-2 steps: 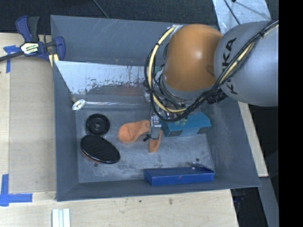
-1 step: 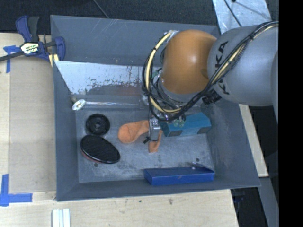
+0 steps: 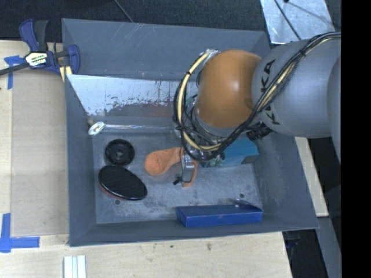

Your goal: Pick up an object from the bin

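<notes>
The hand (image 3: 186, 174) is seen low in the middle of the grey metal bin (image 3: 162, 48). It is set at the right end of an orange lump (image 3: 160, 161), a soft-looking, rounded, matte thing lying a little left of the floor's centre. Whether the hand is released or clenched cannot be told, nor whether the lump is grasped. Above the hand a smooth, glossy orange dome (image 3: 229, 88) is carried on the wrist, looped by yellow and black cables (image 3: 184, 100). The thick grey arm (image 3: 304, 91) enters from the right of the frame.

At the left of the floor 2 black things are found: a round, ridged disc (image 3: 119, 152) and, just below it, a flat oval pad (image 3: 122, 183) with a finely textured face. A small clear scrap (image 3: 95, 128) lies in the floor's upper left corner. A hard-edged light-blue box (image 3: 242, 153) is partly covered by the wrist at the right. A long, square-edged dark-blue bar (image 3: 219, 216) is laid along the lower wall. Bare, scuffed metal is left open between the hand and the bar, and narrower room is left between the lump and the 2 black things.
</notes>
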